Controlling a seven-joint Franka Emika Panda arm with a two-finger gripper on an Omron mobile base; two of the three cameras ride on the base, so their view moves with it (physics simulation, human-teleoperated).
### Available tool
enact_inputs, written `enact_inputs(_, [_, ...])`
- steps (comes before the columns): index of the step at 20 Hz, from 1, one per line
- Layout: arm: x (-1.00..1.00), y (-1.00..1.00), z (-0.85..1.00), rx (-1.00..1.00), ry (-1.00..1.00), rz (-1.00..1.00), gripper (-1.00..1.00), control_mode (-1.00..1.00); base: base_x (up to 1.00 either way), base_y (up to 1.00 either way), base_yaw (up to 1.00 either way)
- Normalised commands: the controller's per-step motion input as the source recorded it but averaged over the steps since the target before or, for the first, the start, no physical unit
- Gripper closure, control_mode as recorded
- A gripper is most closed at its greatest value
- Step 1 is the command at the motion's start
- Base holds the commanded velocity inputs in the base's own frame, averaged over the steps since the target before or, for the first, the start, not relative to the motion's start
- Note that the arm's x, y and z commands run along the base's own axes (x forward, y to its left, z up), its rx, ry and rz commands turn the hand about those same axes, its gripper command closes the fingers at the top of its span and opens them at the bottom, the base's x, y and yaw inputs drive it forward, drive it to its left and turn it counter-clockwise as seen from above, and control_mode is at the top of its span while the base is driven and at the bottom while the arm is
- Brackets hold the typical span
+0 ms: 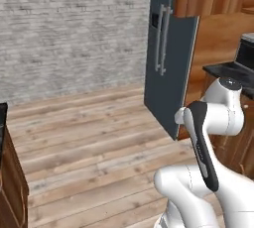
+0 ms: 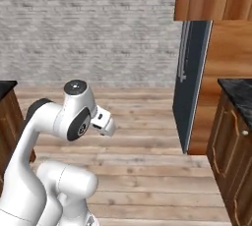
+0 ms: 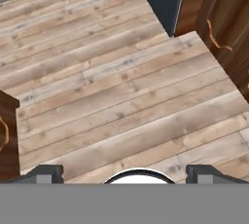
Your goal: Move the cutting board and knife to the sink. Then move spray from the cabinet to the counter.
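Note:
My gripper (image 3: 125, 175) points down at a bare plank floor (image 3: 121, 91); its two dark fingertips (image 3: 44, 174) stand wide apart, open, with nothing between them. A stretch of the black marble-look counter (image 2: 237, 90) shows at the right edge of the right base view, and its corner (image 1: 225, 70) appears beside the arm in the left base view. The cutting board, knife, sink and spray are out of view.
A tall dark grey fridge (image 1: 168, 68) (image 2: 191, 77) stands ahead to the right. Brown cupboards with curved handles (image 2: 234, 156) (image 3: 223, 28) sit under the counter. Another brown cupboard (image 1: 11, 177) (image 3: 7, 130) is at the left. Open wooden floor (image 1: 89, 138) runs to a grey brick wall (image 1: 74, 24).

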Motion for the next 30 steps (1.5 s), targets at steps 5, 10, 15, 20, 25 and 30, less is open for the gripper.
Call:
enact_inputs(5, [0.0,0.0,0.0,0.0,0.0,0.0,-1.0,1.0,0.53,0.34,-0.57])
enact_inputs(10, [0.0,0.0,0.0,0.0,0.0,0.0,-1.0,1.0,0.53,0.34,-0.56])
enact_inputs(15, [0.0,0.0,0.0,0.0,0.0,0.0,-1.0,1.0,0.55,0.35,-0.53])
enact_inputs(20, [0.0,0.0,0.0,0.0,0.0,0.0,-1.0,1.0,0.55,0.35,-0.53])
enact_inputs(25, [0.0,0.0,0.0,0.0,0.0,0.0,-1.0,1.0,0.55,0.31,-0.5])
enact_inputs(30, [0.0,0.0,0.0,0.0,0.0,0.0,-1.0,1.0,0.61,0.09,-0.37])
